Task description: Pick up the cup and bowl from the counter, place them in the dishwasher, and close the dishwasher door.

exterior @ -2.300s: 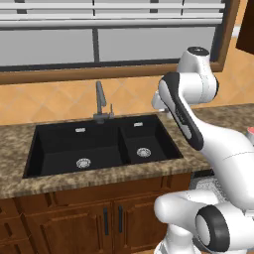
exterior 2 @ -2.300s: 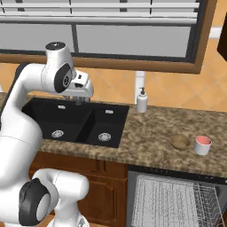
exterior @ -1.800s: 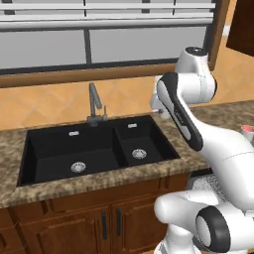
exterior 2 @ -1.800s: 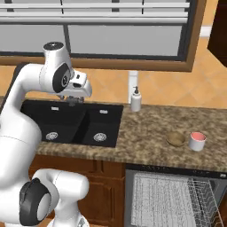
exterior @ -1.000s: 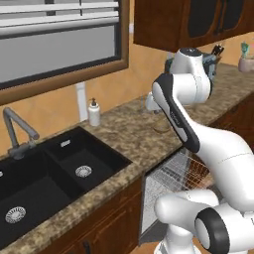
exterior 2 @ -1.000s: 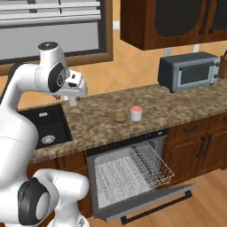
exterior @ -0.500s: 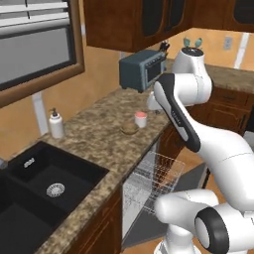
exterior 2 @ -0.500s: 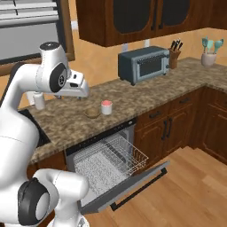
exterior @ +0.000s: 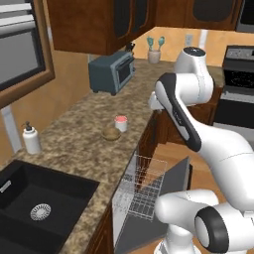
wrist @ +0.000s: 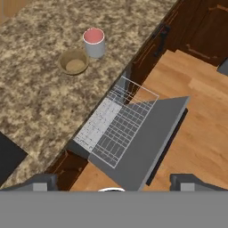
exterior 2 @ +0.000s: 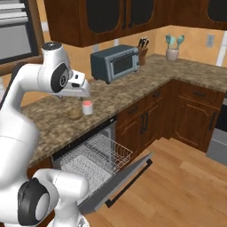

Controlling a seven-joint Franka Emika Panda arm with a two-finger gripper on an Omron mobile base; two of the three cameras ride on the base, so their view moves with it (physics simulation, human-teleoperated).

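White cup (wrist: pixel 94 42) upright just beside tan bowl (wrist: pixel 74 61) on granite counter (wrist: pixel 35 102), dishwasher door (wrist: pixel 147 143) down, wire rack (wrist: pixel 115 126) out

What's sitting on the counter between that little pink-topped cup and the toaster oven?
Nothing: in the left base view, bare speckled counter runs from the cup up to the toaster oven. The bowl lies on the cup's other side.

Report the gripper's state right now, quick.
Gripper: open, holding nothing, high above the open dishwasher door.
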